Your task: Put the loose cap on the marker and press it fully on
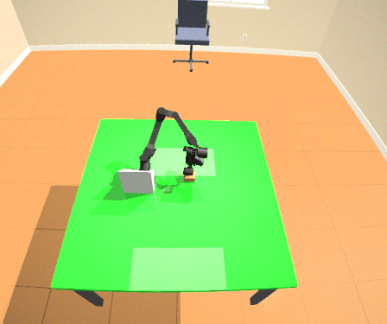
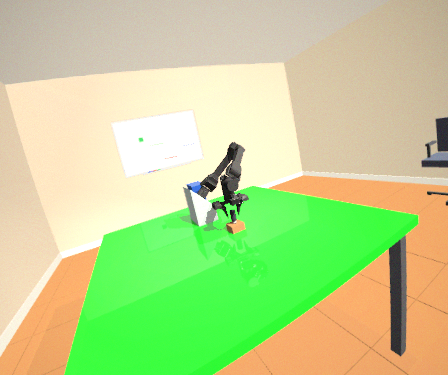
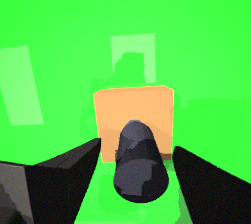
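Tool: open, fingers apart on either side of the cap, nothing gripped.
Cap: wrist view, lower centre of frame; dark, rounded, standing over the holder block, apparently on the marker.
Seating: full click cannot be confirmed.
Risk: a sideways retreat could let a finger catch the cap and tilt it; an incomplete press could leave it loose.
Block: orange, flat on the tabletop.

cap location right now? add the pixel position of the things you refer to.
In the wrist view, the dark cap [image 3: 141, 180] is low, right of centre, between the hand's [image 3: 137, 145] parted fingers without contact, above the orange holder block [image 3: 115, 112].
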`<state>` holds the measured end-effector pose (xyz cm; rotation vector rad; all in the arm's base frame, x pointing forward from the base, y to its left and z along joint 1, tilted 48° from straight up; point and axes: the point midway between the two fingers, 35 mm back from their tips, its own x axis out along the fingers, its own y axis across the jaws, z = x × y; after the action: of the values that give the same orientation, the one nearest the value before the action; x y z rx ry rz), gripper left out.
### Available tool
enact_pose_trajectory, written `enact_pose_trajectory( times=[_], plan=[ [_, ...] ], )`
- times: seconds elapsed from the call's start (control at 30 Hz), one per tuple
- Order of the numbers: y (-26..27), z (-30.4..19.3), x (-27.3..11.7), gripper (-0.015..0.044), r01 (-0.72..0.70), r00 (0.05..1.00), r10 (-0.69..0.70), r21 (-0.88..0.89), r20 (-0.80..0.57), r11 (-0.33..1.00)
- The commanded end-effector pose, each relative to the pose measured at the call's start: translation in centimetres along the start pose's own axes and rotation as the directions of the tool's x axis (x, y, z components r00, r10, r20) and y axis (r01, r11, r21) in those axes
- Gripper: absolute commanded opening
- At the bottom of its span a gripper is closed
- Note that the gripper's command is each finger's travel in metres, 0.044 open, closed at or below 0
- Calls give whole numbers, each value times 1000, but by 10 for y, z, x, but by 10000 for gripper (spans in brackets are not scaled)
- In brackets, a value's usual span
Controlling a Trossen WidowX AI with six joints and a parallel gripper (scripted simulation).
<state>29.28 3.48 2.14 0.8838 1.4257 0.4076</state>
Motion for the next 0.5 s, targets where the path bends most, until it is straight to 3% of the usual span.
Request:
enact_pose_trajectory(
  times=[0.0, 0.07, 0.2, 0.37, 0.47],
  plan=[
    [0, 0, 0, 394, 0, 1000, 0, 0, 0, 1000],
    [0, 0, 0, 440, 0, 1000, 0, 0, 0, 1000],
    [-1, 2, -10, 440, 3, 1000, -3, 4, 3, 1000],
    [-1, 1, -73, 440, 5, 1000, -5, 1, 1, 1000],
    [-1, 0, -75, 440, 4, 1000, -4, 0, 0, 1000]
  ],
)
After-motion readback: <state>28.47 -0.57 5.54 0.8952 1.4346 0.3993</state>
